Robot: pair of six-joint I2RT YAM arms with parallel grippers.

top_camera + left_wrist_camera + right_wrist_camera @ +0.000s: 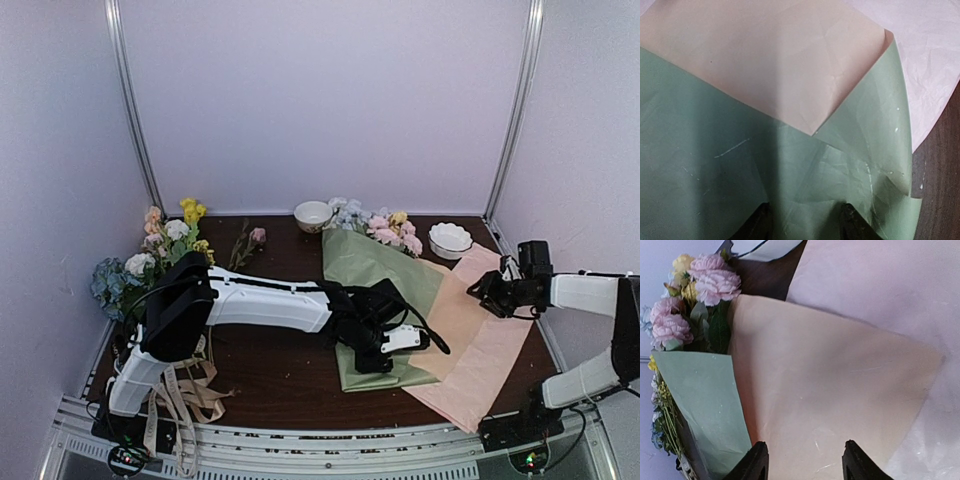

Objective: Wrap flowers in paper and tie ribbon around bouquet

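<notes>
Nearest, at the counter's (270,375) front left corner and well to the left of the paper (385,270), a loose tangle of ribbons (185,392) hangs by the left arm's base. Any lettering on them is too small to read.

The left arm reaches across to the paper's near end. There the left gripper (372,360) sits low over the olive-green face, its jaws released and standing apart with nothing between them. The left wrist view shows both fingertips (762,222) over green paper, with a peach-tan flap folded back just beyond them.

The paper lies slantwise, with its green half to the left and its peach half opened out to the right. Under its right side spreads a plain pink sheet (485,385).

The right gripper (485,295) hovers at the paper's right edge. Its jaws are also released and parted, and they hold nothing.

At the paper's far end lie the flowers (385,225), their pink, yellow and pale blue blooms poking out past the green edge.

Beyond the paper, one pale bowl (313,214) stands just left of the blooms and a scalloped white bowl (450,241) stands just right. Well to the paper's left, more loose flowers (160,245) lean in the corner.
</notes>
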